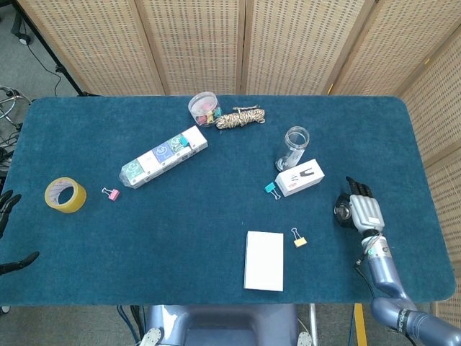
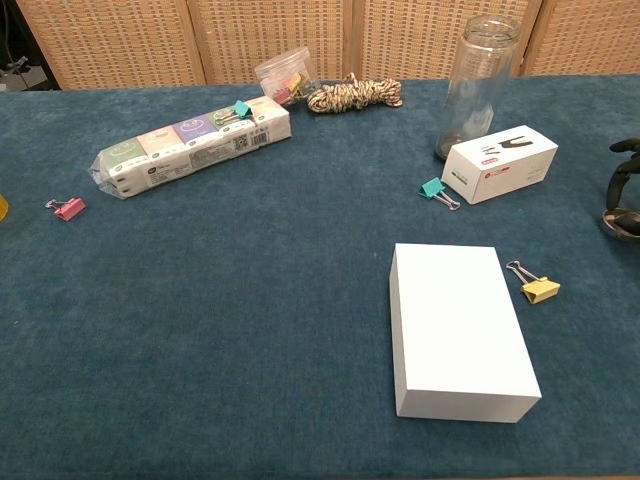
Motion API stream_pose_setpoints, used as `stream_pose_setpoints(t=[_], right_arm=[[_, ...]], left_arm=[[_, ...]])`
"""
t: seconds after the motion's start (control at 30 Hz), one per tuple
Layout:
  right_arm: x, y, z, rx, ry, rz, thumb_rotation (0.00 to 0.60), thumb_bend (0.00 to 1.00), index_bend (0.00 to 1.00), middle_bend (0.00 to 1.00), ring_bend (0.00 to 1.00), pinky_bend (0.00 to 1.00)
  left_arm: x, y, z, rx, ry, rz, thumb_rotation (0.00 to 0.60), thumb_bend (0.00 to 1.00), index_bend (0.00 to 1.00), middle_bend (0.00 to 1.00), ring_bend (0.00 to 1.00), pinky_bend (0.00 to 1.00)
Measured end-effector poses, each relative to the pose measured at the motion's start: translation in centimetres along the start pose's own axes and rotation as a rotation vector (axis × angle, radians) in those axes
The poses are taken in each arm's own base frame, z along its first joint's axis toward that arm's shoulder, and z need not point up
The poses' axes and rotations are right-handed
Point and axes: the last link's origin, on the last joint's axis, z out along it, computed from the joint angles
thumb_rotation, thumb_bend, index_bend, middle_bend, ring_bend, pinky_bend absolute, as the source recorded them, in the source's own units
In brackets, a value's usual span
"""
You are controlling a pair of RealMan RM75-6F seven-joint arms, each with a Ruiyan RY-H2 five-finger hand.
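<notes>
My right hand (image 1: 364, 210) lies low over the table near its right edge, back upward, fingers stretched toward the far side. A small round metal lid (image 1: 341, 211) sits just at its inner side. In the chest view a dark finger (image 2: 622, 172) curves down onto the lid (image 2: 620, 224) at the frame's right edge; whether it grips the lid cannot be made out. Of my left hand (image 1: 7, 231), only dark fingertips show at the left edge, spread apart and holding nothing, nearest the yellow tape roll (image 1: 65, 194).
A white box (image 1: 264, 260) lies near the front edge, with a yellow binder clip (image 1: 300, 238) beside it. A glass jar (image 1: 294, 145), a small printed carton (image 1: 300, 178) and a teal clip (image 1: 271, 189) stand mid-right. Tissue pack (image 1: 163, 156), pink clip (image 1: 110, 193), clip tub (image 1: 204, 108) and rope (image 1: 240, 117) lie further back.
</notes>
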Motion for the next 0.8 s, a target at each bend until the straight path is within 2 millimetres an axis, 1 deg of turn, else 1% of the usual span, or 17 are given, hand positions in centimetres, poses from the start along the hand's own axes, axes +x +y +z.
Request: stream_pose_setpoints(t=[0.1,0.23,0.37,0.5,0.63,0.8], right_arm=[[-0.17,0.08,0.08,-0.003,-0.005,-0.003,0.6,0.45,0.5,0.0,0.0,0.0],[-0.41,0.14,0.19,-0.006,-0.011,-0.005,0.6,0.46,0.5,0.0,0.0,0.0],[-0.65,0.32,0.36,-0.014,-0.015,-0.014,0.6,0.5,0.51,0.0,0.0,0.0],[-0.79,0.54,0.44,-0.022,-0.015,-0.015,0.6,0.52,0.55,0.0,0.0,0.0],[-0.87,0.86,0.39,-0.032,-0.012,-0.008,0.6,0.56,0.61,0.0,0.0,0.0],[-0.75,0.92,0.28,-0.028,-0.001,0.001,0.6,0.57,0.64,0.0,0.0,0.0]], left_arm=[[0.04,0.0,-0.04,0.001,0.003,0.001,0.6,0.13,0.0,0.0,0.0,0.0],[0.01,-0.02,-0.02,0.002,0.001,0.0,0.6,0.13,0.0,0.0,0.0,0.0],[-0.03,0.01,0.02,0.002,-0.001,0.001,0.6,0.13,0.0,0.0,0.0,0.0],[-0.03,-0.01,0.09,0.005,-0.001,0.0,0.6,0.13,0.0,0.0,0.0,0.0],[-0.06,0.03,0.12,0.004,-0.002,0.001,0.6,0.13,0.0,0.0,0.0,0.0],[-0.09,0.07,0.11,0.004,-0.002,0.002,0.6,0.13,0.0,0.0,0.0,0.0]])
